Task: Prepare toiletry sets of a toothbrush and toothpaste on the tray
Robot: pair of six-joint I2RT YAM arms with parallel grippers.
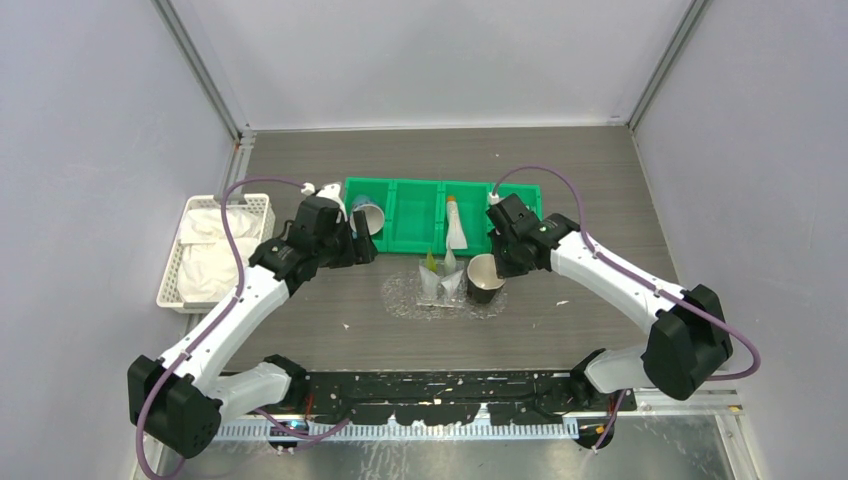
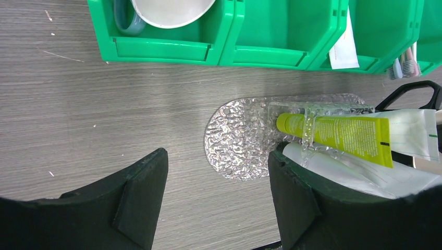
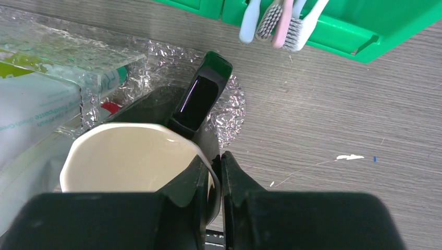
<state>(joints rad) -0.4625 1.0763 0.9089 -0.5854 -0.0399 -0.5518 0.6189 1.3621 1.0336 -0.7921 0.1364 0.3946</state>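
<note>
Camera above: tray (image 1: 405,298) near the middle of the desk (image 1: 600,200), just in front of the green bin (image 1: 400,235), with the toiletry sets (image 1: 443,272) propped on it and a dark mug (image 1: 485,280) at its right end. On the mug's rim, the right tool (image 1: 497,262), pinched tight; off to the tray's left, close to the bin's first compartment, the left tool (image 1: 362,248), carrying nothing. Left wrist: fingers (image 2: 140,198) spread wide with bare desk and the tray's edge showing between them, poised beside the tray's rounded left end; on the tray, a clear-wrapped yellow-green tube (image 2: 333,133) over a white packet (image 2: 365,177); beyond, the bin with a pale cup (image 2: 167,10) in one compartment and toothbrushes (image 2: 409,65) peeping from another. Right wrist: jaws almost closed, clamping the mug's wall, one finger inside the cream interior and one outside beside the handle (image 3: 200,99); glittery tray showing beneath and behind the mug; sets just to its left, contact with them impossible to judge; mug's footing, resting or lifted a little, likewise unclear. Step in hand, by the look of it: settling the mug on the tray's right end next to the sets. Called for next, probably: lowering it flat, opening the right tool and drawing straight up off the rim without knocking the propped sets, then sending the free left tool to the bin for a toothbrush.
</note>
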